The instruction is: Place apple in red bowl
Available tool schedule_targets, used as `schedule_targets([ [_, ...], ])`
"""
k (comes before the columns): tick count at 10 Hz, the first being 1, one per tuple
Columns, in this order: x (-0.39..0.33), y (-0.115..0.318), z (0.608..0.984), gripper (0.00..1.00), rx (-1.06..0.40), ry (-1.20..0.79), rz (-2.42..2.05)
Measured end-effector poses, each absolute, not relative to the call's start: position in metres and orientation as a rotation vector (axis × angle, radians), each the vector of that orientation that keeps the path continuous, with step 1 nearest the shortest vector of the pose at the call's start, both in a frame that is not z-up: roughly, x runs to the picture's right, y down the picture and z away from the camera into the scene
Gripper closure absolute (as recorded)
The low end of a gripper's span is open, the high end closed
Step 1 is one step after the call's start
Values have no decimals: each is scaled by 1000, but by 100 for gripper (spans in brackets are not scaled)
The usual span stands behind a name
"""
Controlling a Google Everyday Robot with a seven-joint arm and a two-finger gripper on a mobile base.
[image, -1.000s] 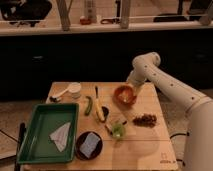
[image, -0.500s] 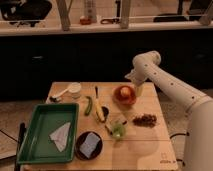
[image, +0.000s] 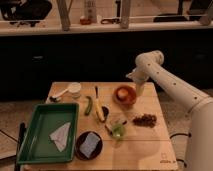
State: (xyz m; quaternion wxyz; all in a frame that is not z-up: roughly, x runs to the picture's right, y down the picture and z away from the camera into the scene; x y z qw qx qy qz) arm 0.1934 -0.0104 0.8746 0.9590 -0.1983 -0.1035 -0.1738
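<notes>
A smooth-shelled, off-white tubular robot arm (image: 175, 92) is seen, made up of thick rounded segments that are joined at a bulbous elbow. The shell is shaded grey along its underside. The slimmer, pale two-finger tool (image: 138, 89) is found at the arm's end, over the far right part of the light wooden worktop (image: 150, 145).

The bench (image: 150, 145) is pale wood with a matt, even top. Near its left edge the green tray (image: 30, 150) looks like smooth plastic with a faint sheen, and the white sheet (image: 61, 136) in it could be creased paper or cloth. Toward the far right corner the red bowl (image: 126, 102) has a smooth wall, and the apple (image: 122, 93) inside has smooth, dull skin. The gripper (image: 137, 89), just beside the bowl's right rim, and the arm (image: 175, 87) have a smooth white matt shell
</notes>
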Motion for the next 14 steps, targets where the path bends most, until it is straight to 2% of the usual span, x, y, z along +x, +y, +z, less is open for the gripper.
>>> schedule_targets([
  [14,191,-8,884,20,-450,-251,-382],
])
